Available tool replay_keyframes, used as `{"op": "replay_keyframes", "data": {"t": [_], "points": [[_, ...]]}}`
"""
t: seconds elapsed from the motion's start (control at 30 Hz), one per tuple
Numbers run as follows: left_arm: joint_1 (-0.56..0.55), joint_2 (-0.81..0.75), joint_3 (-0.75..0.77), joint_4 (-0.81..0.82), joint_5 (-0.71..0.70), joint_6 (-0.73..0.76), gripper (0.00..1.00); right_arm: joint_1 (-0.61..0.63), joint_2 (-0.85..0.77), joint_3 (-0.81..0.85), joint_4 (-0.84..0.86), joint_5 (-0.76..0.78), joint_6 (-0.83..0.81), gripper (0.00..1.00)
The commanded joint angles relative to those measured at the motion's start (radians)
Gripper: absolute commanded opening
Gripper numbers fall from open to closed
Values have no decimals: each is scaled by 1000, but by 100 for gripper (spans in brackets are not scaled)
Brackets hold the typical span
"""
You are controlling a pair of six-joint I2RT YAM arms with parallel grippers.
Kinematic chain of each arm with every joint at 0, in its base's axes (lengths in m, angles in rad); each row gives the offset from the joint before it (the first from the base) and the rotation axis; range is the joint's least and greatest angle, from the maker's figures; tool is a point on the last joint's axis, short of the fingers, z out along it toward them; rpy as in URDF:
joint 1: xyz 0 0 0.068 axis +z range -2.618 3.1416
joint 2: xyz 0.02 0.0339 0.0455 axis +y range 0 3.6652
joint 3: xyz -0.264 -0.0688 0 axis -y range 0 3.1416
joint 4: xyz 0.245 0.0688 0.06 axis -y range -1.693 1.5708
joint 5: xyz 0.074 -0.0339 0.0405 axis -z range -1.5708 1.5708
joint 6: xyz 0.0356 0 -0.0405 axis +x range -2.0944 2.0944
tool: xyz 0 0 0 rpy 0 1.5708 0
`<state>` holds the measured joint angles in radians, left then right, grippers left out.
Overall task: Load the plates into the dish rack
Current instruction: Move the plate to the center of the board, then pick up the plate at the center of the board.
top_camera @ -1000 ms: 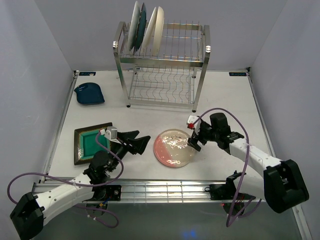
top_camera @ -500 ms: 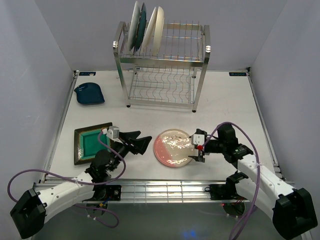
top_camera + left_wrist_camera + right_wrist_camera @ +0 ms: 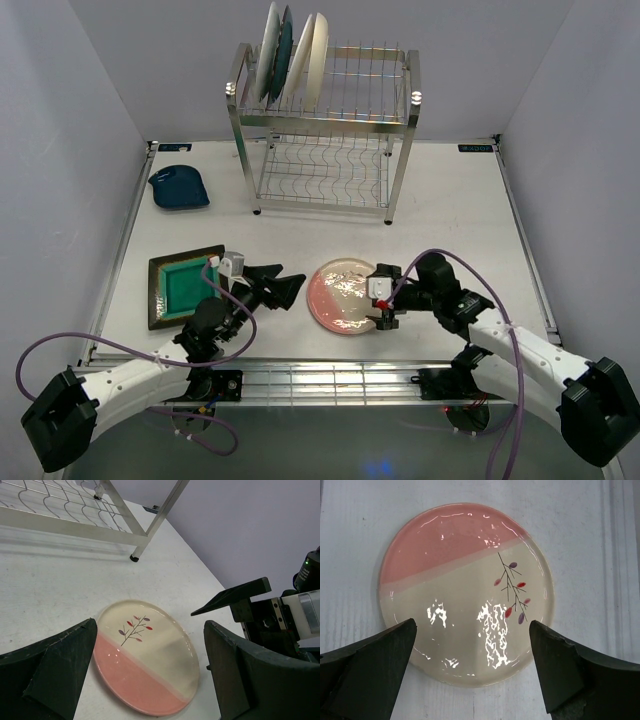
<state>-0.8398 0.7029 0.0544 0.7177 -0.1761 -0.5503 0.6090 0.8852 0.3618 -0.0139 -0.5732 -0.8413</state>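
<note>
- Lately the right gripper (image 3: 384, 302) has swung from the pink plate's (image 3: 338, 297) upper right edge down over its right rim. Its jaws are spread wide and hold nothing.
- The left gripper (image 3: 283, 285) has barely shifted. It sits agape and empty just left of that plate.
- The pink plate lies flat at lower centre of the top view, well apart from the rack (image 3: 400, 180) at upper centre.
- A pickup looks imminent. Four plates (image 3: 290, 50) stand in the top tier, while the green plate (image 3: 185, 287) and blue dish (image 3: 178, 188) wait at left.
</note>
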Motion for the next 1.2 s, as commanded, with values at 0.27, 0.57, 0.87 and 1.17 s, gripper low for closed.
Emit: {"op": "replay_keyframes", "data": {"t": [0.27,0.57,0.87,1.17], "points": [[-1,-10,-11,6,42,15,98,141,-52,-43,-16,99,-70,78],[-2,81,50,-1,116,29,98,152,-23,-9,-182,12,-120,74],[-2,66,44,-3,104,29,98,202,7,-21,-189,30,-128,70],[-2,67,45,-1,112,32,98,287,113,-38,-63,194,-50,53]]}}
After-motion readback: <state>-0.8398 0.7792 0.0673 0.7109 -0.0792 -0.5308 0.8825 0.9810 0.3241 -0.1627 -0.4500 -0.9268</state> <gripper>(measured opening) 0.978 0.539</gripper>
